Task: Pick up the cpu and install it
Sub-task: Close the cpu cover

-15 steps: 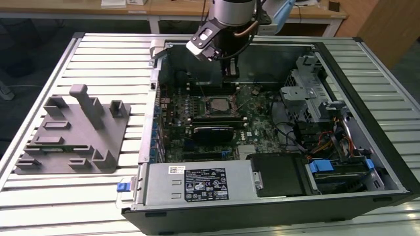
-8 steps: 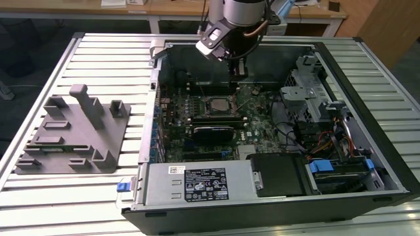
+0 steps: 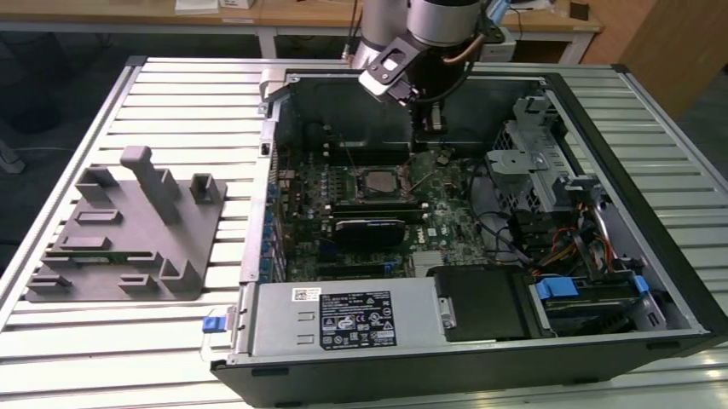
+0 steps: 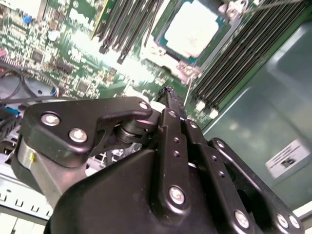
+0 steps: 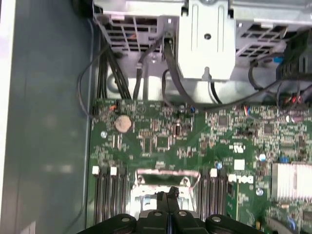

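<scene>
Pincer [image 4: 165, 92] of the robot arm was clenched, its two black fingers pressed together on nothing, hanging just above the green motherboard [image 5: 161, 141] inside the open computer case [image 3: 637, 111]. The cpu [image 4: 192, 28], a pale silvery square, lay seated in its socket on that board, near the fingertips but apart from them, between rows of dark memory slots [image 4: 234, 58]. On the exterior view's left, well apart from the case, a grey plastic fixture [image 3: 125, 230] rested on the slatted metal table [image 3: 170, 85].
</scene>
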You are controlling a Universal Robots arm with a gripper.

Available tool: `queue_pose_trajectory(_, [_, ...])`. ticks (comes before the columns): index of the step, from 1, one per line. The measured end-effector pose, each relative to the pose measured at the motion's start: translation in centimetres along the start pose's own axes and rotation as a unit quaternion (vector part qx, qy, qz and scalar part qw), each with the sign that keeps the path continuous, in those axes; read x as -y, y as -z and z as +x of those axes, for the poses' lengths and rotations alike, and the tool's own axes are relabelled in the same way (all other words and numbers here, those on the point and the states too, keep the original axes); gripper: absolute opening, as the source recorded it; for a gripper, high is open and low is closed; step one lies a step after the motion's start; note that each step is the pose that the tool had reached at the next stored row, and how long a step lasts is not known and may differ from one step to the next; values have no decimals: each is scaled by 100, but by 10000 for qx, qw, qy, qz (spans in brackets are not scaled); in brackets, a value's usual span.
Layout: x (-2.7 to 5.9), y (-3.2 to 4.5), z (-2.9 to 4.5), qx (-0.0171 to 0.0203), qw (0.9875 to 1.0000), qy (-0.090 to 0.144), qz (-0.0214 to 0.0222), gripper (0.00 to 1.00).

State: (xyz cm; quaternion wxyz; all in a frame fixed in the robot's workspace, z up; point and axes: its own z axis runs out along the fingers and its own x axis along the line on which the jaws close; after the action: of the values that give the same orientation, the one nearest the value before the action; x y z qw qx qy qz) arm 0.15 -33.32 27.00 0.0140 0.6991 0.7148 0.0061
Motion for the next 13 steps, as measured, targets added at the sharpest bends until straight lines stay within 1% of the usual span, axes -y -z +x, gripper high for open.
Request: queue_pose_trajectory(13, [-291,-11,-3,0,10000,0,9,11])
